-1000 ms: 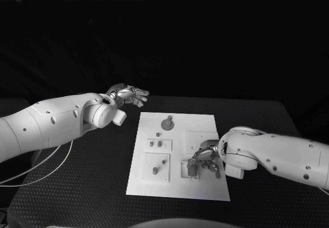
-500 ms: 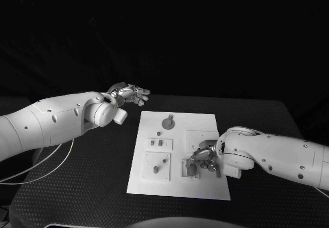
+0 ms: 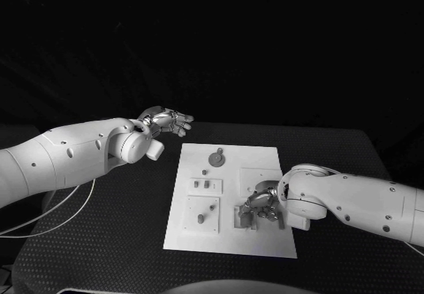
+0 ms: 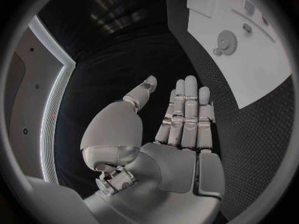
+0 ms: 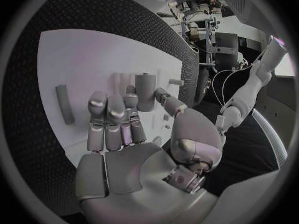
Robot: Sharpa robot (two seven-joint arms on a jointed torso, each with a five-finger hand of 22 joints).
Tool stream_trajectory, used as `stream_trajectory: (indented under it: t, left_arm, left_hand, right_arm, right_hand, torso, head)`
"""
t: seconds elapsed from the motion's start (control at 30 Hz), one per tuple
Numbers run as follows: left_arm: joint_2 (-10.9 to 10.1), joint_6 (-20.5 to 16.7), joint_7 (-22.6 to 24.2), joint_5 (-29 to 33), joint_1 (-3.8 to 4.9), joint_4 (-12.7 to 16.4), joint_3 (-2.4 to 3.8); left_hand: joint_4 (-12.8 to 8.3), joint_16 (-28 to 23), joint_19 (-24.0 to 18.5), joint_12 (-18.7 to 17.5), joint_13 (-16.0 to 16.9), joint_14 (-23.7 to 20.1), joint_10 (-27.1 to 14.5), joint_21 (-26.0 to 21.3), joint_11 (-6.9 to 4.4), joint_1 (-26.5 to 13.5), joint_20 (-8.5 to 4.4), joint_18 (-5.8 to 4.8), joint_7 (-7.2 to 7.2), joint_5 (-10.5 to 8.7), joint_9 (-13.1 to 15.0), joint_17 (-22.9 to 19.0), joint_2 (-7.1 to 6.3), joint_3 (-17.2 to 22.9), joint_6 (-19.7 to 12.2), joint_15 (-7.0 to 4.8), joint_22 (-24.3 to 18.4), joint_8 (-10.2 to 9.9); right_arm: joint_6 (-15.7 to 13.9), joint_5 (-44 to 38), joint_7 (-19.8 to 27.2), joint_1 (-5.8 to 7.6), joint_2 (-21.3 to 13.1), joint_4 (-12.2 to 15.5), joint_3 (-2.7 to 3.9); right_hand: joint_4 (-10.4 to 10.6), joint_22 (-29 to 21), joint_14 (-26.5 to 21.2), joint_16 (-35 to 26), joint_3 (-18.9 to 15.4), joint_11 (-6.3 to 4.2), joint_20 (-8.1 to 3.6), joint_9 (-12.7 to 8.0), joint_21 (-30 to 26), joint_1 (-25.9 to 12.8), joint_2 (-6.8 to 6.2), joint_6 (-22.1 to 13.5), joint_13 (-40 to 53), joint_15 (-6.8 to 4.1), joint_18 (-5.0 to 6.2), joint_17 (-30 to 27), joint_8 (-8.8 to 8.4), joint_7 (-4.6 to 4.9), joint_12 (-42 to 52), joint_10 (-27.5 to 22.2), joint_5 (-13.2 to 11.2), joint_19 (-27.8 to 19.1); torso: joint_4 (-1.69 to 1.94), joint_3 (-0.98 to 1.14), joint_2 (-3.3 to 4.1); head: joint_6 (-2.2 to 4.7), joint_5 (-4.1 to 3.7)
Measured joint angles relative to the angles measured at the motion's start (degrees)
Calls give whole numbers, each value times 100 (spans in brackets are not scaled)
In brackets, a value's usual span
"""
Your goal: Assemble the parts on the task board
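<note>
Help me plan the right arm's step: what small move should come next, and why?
Probably lower the right robot hand a little and release the upright cylinder into the tray. Its fingers are partly closed, most likely holding that part over the task board.

right robot hand (image 3: pixel 262 207) hides parts beneath — contact unclear

Dim overall, in greys alone. Bright on the task board (image 3: pixel 231 202) and the white arms, near black beyond the table's (image 3: pixel 353 159) far edge. Soft shadow beneath the right hand (image 3: pixel 262 206) on the board. Strong fisheye bending toward the rims of both wrist views, dark frame all round. Glints along the left hand (image 4: pixel 184 119), mild blur at the circle edges
</note>
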Motion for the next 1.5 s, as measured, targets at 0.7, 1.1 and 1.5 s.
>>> stream_trajectory:
  t: [0.7,1.1,1.5]
  left_arm:
    - [-1,4,-7,0,0,1,0]
    - [-3,6,-11,0,0,1,0]
    - [-1,18,-21,0,0,-7,0]
  left_hand:
    - [9,0,0,21,0,21,1,0,0,0,0,0,0,0,0,10,0,9,0,21,4,0]
    - [16,0,0,21,0,21,1,-23,-1,0,0,1,0,0,0,12,0,16,0,21,9,0]
    - [16,0,0,20,0,21,1,-23,-1,0,0,0,-1,0,0,17,0,16,0,21,9,0]
  right_arm:
    - [-37,-76,73,-61,35,12,-4]
    - [-52,-119,126,-71,26,7,-6]
    - [-83,-199,266,-92,-198,217,-25]
  right_hand:
    - [46,-21,-27,23,-394,1,20,-5,-1,-365,-275,-7,-23,-10,84,-43,-38,6,2,-42,5,-20]
    - [63,-39,-28,23,-441,1,0,-4,-1,-402,-312,-11,-30,-8,89,-57,-71,10,2,-42,5,-42]
    - [79,-60,-65,23,-457,31,8,17,-1,-317,-459,-44,-35,-5,112,-83,-116,21,2,-74,5,-53]
  torso:
    - [-2,-1,0]
    - [-4,3,0]
    - [-4,3,0]
  head:
    - [-20,25]
    - [-23,34]
    - [-22,26]
